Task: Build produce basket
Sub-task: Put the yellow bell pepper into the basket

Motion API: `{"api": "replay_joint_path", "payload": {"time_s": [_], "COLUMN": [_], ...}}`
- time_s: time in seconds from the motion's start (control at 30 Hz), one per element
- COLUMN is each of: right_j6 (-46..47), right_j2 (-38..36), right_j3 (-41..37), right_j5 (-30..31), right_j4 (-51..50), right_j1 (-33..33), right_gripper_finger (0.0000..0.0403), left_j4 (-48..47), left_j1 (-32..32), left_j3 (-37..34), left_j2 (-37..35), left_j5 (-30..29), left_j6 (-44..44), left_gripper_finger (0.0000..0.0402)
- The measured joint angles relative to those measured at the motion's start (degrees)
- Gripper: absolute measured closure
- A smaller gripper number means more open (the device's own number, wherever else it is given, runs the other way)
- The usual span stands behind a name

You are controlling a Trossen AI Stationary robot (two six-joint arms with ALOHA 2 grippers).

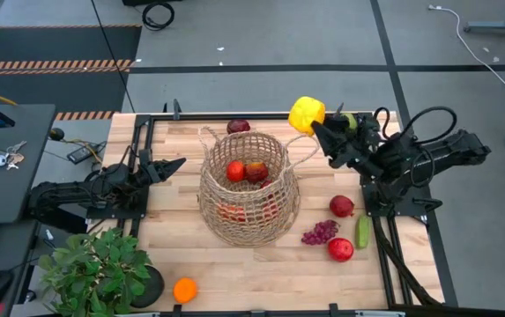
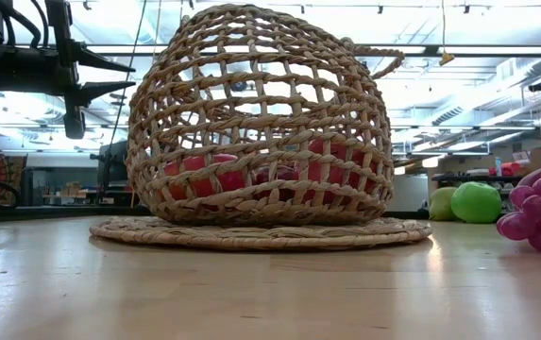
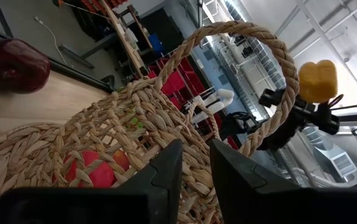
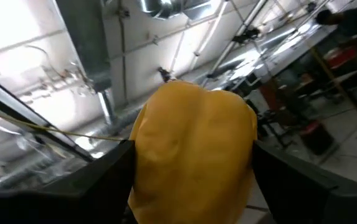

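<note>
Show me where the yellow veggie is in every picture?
High view: the yellow pepper sits in the right jaws, up beyond the basket.
Low view: not in it.
Left wrist view: yellow pepper shows past the basket's loop handle.
Right wrist view: yellow pepper fills the middle, between the jaws.
Shared landmark: the basket.

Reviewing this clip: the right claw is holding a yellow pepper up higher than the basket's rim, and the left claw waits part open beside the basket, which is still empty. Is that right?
Not quite: the basket is not empty. The high view shows red fruit already inside it, and the low view shows red through the weave. The rest holds: the right claw grips the yellow pepper up higher than the rim, and the left claw waits part open beside the basket.
</note>
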Motion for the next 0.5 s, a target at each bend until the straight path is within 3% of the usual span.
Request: {"api": "replay_joint_path", "payload": {"time_s": [0.13,0.3,0.5], "right_j6": [-3.2,-3.5,2.1], "right_j2": [0.0,2.6,9.4], "right_j3": [3.7,14.3,28.6], "right_j5": [4.9,7.8,4.4], "right_j4": [-9.4,-32.6,-59.4], "right_j1": [0.0,-0.2,-4.6], "right_gripper_finger": [0.0092,0.0092,0.0092], "left_j4": [0.0,0.0,0.0], "left_j1": [0.0,0.0,0.0], "left_j3": [0.0,0.0,0.0], "left_j2": [0.0,0.0,0.0], "left_j5": [0.0,0.0,0.0], "left_j6": [0.0,0.0,0.0], "left_gripper_finger": [0.0311,0.0314,0.0317]}}
